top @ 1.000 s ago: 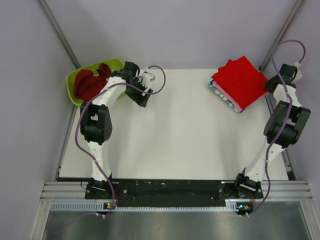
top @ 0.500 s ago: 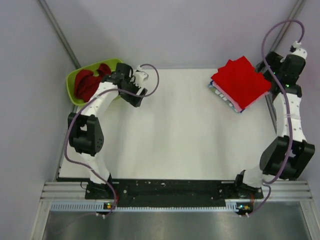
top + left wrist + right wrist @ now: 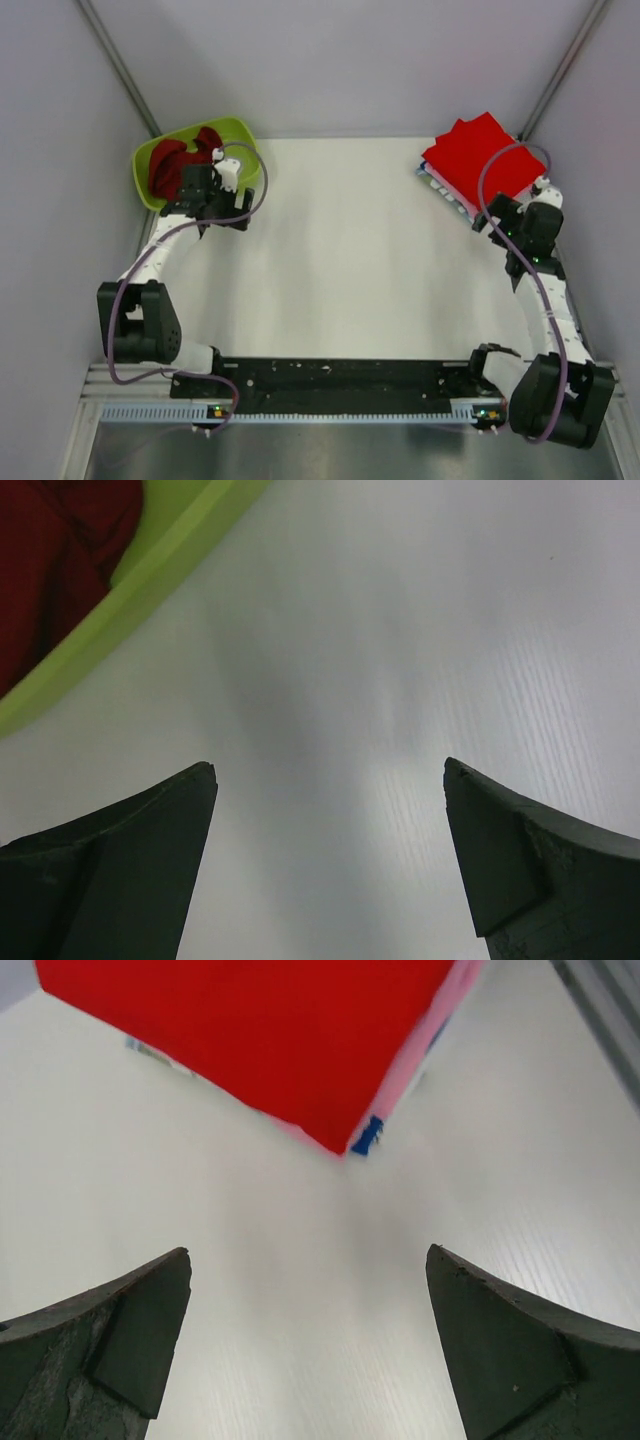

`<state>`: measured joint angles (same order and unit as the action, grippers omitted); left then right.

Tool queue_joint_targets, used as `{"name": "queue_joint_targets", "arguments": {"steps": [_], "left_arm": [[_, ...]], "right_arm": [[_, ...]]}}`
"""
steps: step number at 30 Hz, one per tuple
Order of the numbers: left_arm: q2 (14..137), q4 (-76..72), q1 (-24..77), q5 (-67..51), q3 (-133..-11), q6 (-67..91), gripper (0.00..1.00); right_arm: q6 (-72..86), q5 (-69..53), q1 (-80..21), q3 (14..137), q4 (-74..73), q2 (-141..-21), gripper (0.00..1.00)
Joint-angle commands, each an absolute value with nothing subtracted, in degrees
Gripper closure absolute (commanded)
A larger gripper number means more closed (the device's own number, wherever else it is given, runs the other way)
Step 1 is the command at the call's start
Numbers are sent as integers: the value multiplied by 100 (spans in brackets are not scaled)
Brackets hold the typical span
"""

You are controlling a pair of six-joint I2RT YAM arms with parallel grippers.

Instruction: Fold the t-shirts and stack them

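Note:
A folded stack of t-shirts lies at the back right, topped by a bright red one point(image 3: 480, 162) point(image 3: 260, 1030), with a pink edge point(image 3: 440, 1010) and a blue corner point(image 3: 368, 1135) showing beneath. A darker red t-shirt point(image 3: 170, 168) point(image 3: 50, 560) lies crumpled in the lime-green tub point(image 3: 240, 130) point(image 3: 150, 570). My right gripper point(image 3: 497, 215) point(image 3: 308, 1260) hangs open over bare table just in front of the stack. Beside the tub's near right rim, my left gripper point(image 3: 200, 195) point(image 3: 330, 780) is open over bare table. Neither holds anything.
The white table point(image 3: 350, 260) spreads between the two arms. A metal rail point(image 3: 600, 1000) runs along the table's right edge close to the right arm. Grey walls close in the back and sides.
The left arm swung left to the tub's near side. The right arm moved from the right edge of the stack to its near side, jaws now apart.

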<state>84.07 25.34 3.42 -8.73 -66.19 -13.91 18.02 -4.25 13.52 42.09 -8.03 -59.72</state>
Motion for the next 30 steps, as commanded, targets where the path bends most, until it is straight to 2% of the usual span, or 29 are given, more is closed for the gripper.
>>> {"name": "queue_joint_targets", "arguments": {"steps": [1,9,12,15,30], "left_arm": [[8130,1128,141,-1073,-5680,-941,1],[7788,-1385,141,-977,-3738,-765,1],[7577,-2887,141,-634,-2974,-572,1],[7375,-4101,141,-887,-2199,-642,1],[7260,-4131,149,-782,-2101,-519,1]], "right_arm": [[1837,-255,1318,3307,446,-5590,1],[1608,-202,1301,2093,1932,-5642,1],[1564,-220,1301,1645,2555,-5651,1],[1538,-150,1301,1319,3066,-5739,1],[1556,-114,1301,1301,3094,-5757,1]]}}
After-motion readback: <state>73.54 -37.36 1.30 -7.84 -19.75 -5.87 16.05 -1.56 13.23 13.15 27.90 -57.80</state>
